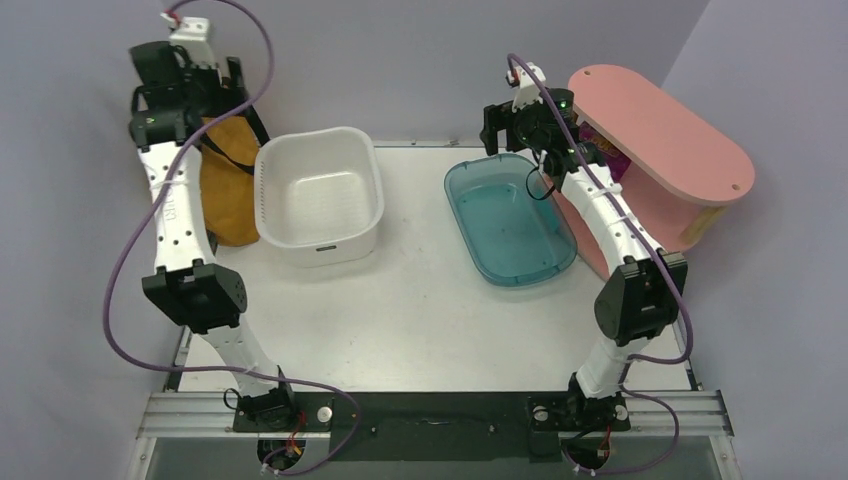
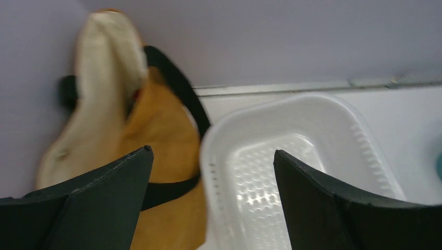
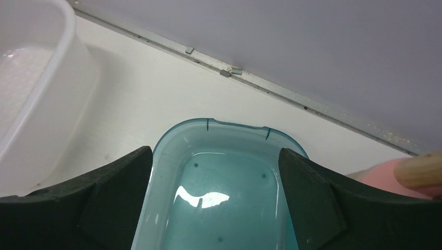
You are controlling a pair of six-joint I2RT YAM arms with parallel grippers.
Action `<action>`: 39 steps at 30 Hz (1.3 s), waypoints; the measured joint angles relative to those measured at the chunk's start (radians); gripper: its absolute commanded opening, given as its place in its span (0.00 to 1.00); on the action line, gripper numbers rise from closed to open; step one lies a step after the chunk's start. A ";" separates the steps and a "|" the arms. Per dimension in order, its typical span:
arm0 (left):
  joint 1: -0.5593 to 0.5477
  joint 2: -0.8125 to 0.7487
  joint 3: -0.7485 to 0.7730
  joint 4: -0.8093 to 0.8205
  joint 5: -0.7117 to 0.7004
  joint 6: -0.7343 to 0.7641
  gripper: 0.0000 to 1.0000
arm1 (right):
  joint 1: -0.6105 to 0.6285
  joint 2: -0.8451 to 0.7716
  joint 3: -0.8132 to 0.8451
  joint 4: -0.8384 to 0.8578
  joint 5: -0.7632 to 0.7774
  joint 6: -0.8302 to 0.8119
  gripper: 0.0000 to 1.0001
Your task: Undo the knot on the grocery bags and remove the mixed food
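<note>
The mustard-brown canvas tote point(image 1: 230, 190) with black straps stands at the table's far left, against the wall. In the left wrist view the tote point(image 2: 161, 130) shows a pale lining and a black strap point(image 2: 180, 88). My left gripper point(image 1: 200, 95) is raised above the tote's top. It shows open and empty in the left wrist view point(image 2: 212, 151), over the tote's edge and the white tub. My right gripper point(image 1: 497, 125) is open and empty above the far end of the teal tub, as its wrist view shows point(image 3: 215, 151). The peach plastic bag and the food are out of view.
A white tub point(image 1: 320, 195) stands right of the tote and shows in the left wrist view point(image 2: 219, 135). A teal tub point(image 1: 510, 225) sits right of centre point(image 3: 234, 124). A pink shelf point(image 1: 660, 140) stands at the far right with a purple packet point(image 1: 607, 152) under it.
</note>
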 measured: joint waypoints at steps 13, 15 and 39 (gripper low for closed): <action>0.182 0.153 0.251 -0.157 -0.163 0.174 0.85 | 0.000 -0.079 -0.087 -0.155 -0.022 -0.003 0.86; 0.187 0.187 0.250 -0.158 -0.163 0.188 0.85 | 0.001 -0.077 -0.087 -0.167 -0.026 -0.006 0.86; 0.181 0.315 0.248 0.008 -0.320 0.484 0.85 | 0.001 -0.073 -0.079 -0.250 -0.036 -0.080 0.86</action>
